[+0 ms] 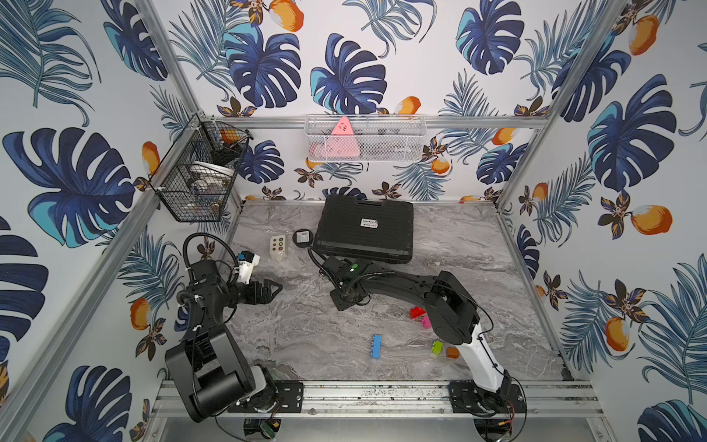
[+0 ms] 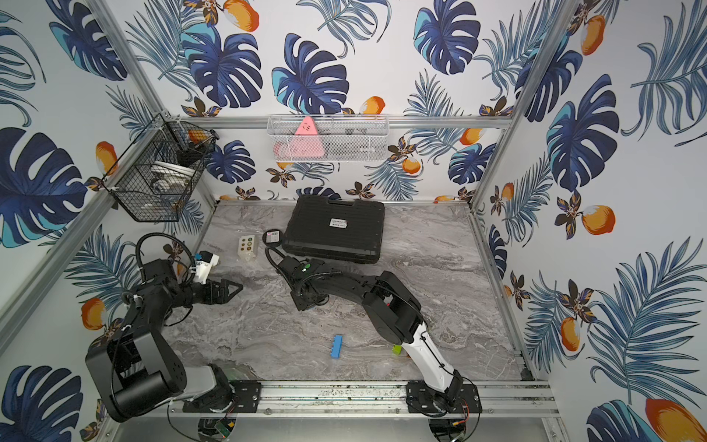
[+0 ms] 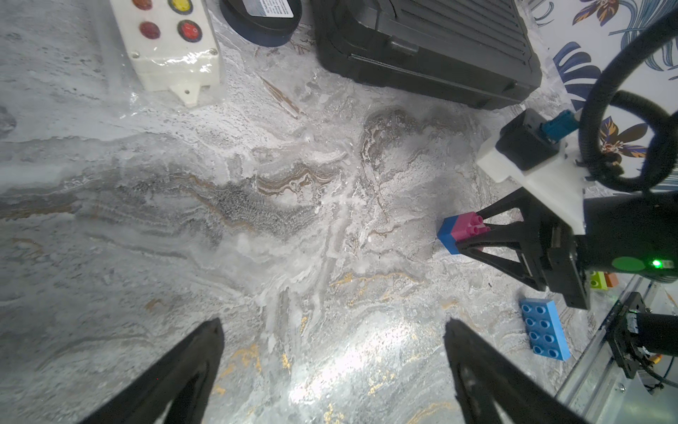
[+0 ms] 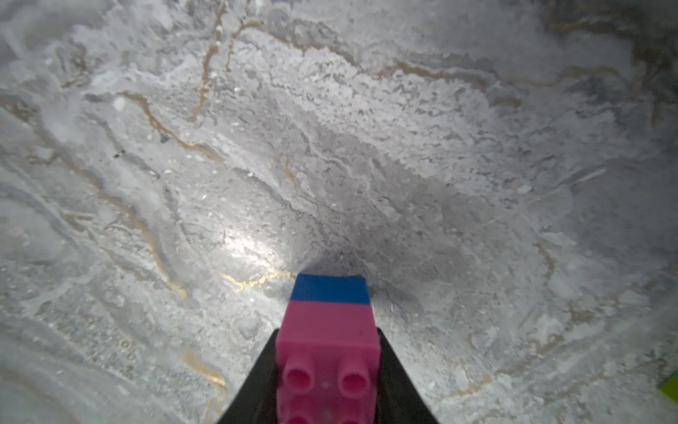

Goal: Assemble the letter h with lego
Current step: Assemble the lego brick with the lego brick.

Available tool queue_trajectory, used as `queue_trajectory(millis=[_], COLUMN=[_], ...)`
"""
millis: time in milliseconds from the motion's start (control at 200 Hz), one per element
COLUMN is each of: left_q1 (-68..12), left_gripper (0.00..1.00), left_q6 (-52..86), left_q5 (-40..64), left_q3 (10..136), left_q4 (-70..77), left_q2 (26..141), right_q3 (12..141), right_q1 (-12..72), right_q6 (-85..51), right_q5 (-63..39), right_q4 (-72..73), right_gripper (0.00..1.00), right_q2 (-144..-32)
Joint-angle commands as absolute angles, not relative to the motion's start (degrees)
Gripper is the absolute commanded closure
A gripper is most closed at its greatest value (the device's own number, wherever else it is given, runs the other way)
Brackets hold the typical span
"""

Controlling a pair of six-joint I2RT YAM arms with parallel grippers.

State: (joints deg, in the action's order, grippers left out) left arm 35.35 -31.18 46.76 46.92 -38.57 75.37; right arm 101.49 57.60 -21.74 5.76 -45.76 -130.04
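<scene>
Top views, right end effector (image 1: pixel 345 301): points down at the middle of the grey marbled bench (image 1: pixel 459 245), in front of the black plastic carry case (image 1: pixel 365 229). Its load is hidden under the wrist.
Top views, left end effector (image 1: pixel 272 287): jaws spread wide and empty, at the left side near the white plastic box with coloured buttons (image 1: pixel 278 247).
Top views, loose lego: the long blue studded plastic brick (image 1: pixel 376 346) lies on its side near the front rail, its long axis running roughly front to back. The small red brick (image 1: pixel 415 312) and the loose pink brick (image 1: pixel 424 322) sit just beside each other against the right arm. The lime green brick (image 1: pixel 437 347) and the orange brick (image 1: pixel 452 352) sit side by side further forward.
Left wrist view, held piece: the right end effector pinches the pink-on-blue stack (image 3: pixel 458 233), two cube bricks pressed together. The pink studs face its palm and the blue end points away to the bench, so the long axis runs along the fingers. Whether the blue end touches the bench, I cannot tell.
Left wrist view, long blue brick: it lies on its side, studs facing left.
Right wrist view, grip: the fingers (image 4: pixel 400 381) clamp the pink half's side walls, and the blue half juts out free.
Handling, judged: the bricks are light, rigid and smooth-walled. Only stud friction joins the stack, so a sideways knock could pop the blue half off.
Best hold, judged: the opposite flat walls across the short width, leaving studs and underside clear.
</scene>
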Motion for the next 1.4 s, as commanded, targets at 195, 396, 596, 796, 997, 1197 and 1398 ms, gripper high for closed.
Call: queue_trajectory(millis=[195,396,596,796,997,1197,1398], left_q1=[36.10,36.12,36.26,36.38,37.00,37.80,37.80], left_gripper=[0.01,0.01,0.01,0.01,0.01,0.01,0.01], left_q6=[-30.99,-30.87,-29.79,-29.95,-30.52,-30.71,-29.51], left_q5=[48.71,48.74,48.16,48.33,49.24,49.78,48.67], left_q3=[47.90,47.83,47.98,48.14,48.08,48.16,48.39], left_q4=[-39.51,-39.42,-38.84,-38.99,-39.65,-40.00,-39.26], left_q2=[76.72,76.64,77.17,77.52,77.56,77.70,78.43], right_q3=[101.81,103.78,96.24,94.28,97.65,98.04,96.04], right_q1=[57.18,56.23,51.54,46.66,46.23,46.23,46.38], right_q6=[-26.15,-28.37,-33.95,-37.74,-37.68,-38.27,-37.37], right_q5=[3.77,7.40,10.92,10.32,11.17,10.48,11.03], right_q4=[-56.74,-56.05,-48.89,-44.79,-45.32,-45.92,-46.36], right_gripper=[0.89,0.86,0.86,0.84,0.83,0.65,0.48], right_q2=[-137.43,-129.60,-120.84,-121.02,-125.85,-126.58,-119.78])
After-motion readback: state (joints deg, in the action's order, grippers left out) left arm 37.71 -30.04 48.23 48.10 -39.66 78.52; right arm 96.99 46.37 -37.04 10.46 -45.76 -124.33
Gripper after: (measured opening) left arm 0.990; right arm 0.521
